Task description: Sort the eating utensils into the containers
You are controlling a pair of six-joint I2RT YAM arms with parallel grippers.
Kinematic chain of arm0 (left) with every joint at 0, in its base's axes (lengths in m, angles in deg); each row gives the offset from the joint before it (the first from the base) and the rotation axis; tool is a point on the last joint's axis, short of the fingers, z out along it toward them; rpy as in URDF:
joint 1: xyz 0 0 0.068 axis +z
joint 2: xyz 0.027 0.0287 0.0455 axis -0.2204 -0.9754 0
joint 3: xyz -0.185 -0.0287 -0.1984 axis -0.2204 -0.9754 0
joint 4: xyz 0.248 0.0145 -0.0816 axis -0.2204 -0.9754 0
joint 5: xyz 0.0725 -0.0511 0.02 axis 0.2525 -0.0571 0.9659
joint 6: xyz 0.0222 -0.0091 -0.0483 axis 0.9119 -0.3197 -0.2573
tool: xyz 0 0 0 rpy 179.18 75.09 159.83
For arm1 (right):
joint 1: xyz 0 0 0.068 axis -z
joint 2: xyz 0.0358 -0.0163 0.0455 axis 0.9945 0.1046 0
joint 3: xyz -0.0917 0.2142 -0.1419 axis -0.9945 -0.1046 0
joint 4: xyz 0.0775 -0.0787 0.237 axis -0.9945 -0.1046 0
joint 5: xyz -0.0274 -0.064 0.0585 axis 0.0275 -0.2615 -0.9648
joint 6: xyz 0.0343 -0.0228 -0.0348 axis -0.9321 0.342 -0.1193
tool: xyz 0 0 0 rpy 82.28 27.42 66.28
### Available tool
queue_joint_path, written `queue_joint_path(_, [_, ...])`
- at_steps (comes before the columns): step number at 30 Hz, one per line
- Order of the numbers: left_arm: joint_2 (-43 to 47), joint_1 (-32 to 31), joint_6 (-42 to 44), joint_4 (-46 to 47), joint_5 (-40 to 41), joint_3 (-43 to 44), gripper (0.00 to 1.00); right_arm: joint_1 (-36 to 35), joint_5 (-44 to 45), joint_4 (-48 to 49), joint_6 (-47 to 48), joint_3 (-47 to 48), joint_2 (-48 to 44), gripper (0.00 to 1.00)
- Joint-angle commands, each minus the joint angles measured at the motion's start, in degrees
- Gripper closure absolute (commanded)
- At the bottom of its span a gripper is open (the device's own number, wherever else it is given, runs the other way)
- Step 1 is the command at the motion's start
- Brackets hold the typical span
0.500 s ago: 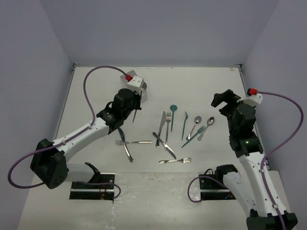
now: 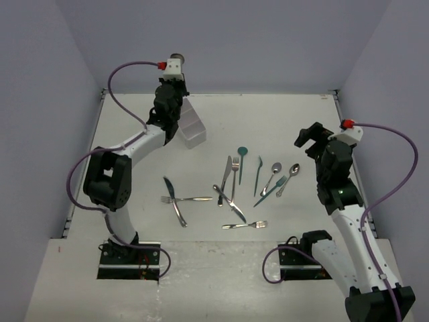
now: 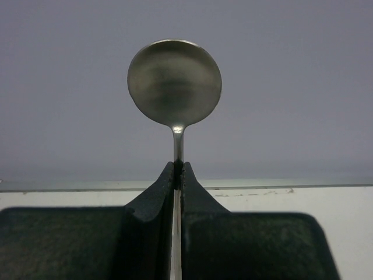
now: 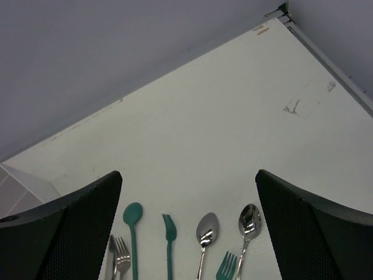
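My left gripper [image 3: 179,168] is shut on the thin handle of a silver spoon [image 3: 175,81], whose round bowl stands up against the grey back wall. In the top view the left wrist [image 2: 169,97] is raised at the back, beside the white organiser [image 2: 192,127]. My right gripper [image 2: 308,137] hangs open and holds nothing, above the table's right side. Its fingers [image 4: 64,221] frame a teal spoon [image 4: 133,216], a teal fork [image 4: 169,230] and two silver spoons [image 4: 207,228]. Several more utensils lie in mid-table, among them a knife [image 2: 230,203] and a fork [image 2: 244,225].
A silver fork [image 2: 186,198] and a knife [image 2: 173,198] lie crossed left of the main group. Grey walls close in the table on three sides, and its back right corner [image 4: 280,14] shows in the right wrist view. Both arm bases sit at the near edge.
The left arm has swung from over the table's left half up and back to the organiser, carrying the spoon. The right arm has barely shifted.
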Motion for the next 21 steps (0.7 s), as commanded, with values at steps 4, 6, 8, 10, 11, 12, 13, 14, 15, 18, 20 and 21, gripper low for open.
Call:
queue_joint_path(4, [-8.4, 4.1, 4.3, 14.8, -9.4, 7.3, 1.00, 0.0, 3.0, 2.2, 1.5, 2.4, 3.1, 0.01])
queue_joint_path(6, [-10.0, 4.5, 5.9, 14.0, -10.9, 9.0, 1.00, 0.0, 3.1, 2.1, 1.9, 3.0, 3.8, 0.01])
queue_joint_path(8, [-10.9, 4.7, 7.1, 14.9, -10.9, 7.4, 1.00, 0.0, 3.9, 1.6, 2.2, 3.7, 4.2, 0.01])
queue_joint_path(10, [-10.8, 4.8, 8.8, 17.8, -11.6, 4.9, 1.00, 0.0, 4.8, 1.6, 2.4, 3.8, 4.2, 0.01])
queue_joint_path(11, [-10.8, 4.9, 9.1, 18.3, -12.5, 2.9, 1.00, 0.0, 4.8, 1.6, 3.0, 3.9, 4.4, 0.01])
queue_joint_path(12, [-10.9, 5.1, 9.3, 18.4, -12.8, 2.2, 1.00, 0.0, 4.9, 1.6, 3.4, 4.2, 4.5, 0.01])
queue_joint_path(13, [-11.1, 5.1, 9.3, 18.5, -13.1, 1.6, 1.00, 0.0, 5.2, 1.6, 3.6, 4.5, 4.8, 0.01])
queue_joint_path(14, [-11.2, 5.2, 9.3, 18.5, -13.9, 0.4, 1.00, 0.0, 5.3, 1.6, 4.0, 4.8, 5.2, 0.01])
queue_joint_path(15, [-11.4, 5.2, 9.3, 18.7, -13.8, -0.1, 1.00, 0.0, 5.2, 1.6, 4.2, 5.2, 5.5, 0.01])
queue_joint_path(18, [-11.8, 5.2, 9.7, 18.7, -14.0, -1.1, 1.00, 0.1, 4.7, 1.5, 4.4, 6.0, 6.6, 0.01])
queue_joint_path(20, [-11.7, 5.2, 10.0, 18.9, -13.9, -2.3, 1.00, 0.0, 4.2, 1.4, 4.4, 6.2, 6.9, 0.01])
queue_joint_path(21, [-11.5, 5.2, 10.0, 19.1, -13.7, -2.7, 1.00, 0.1, 4.2, 1.4, 4.4, 6.1, 6.9, 0.01])
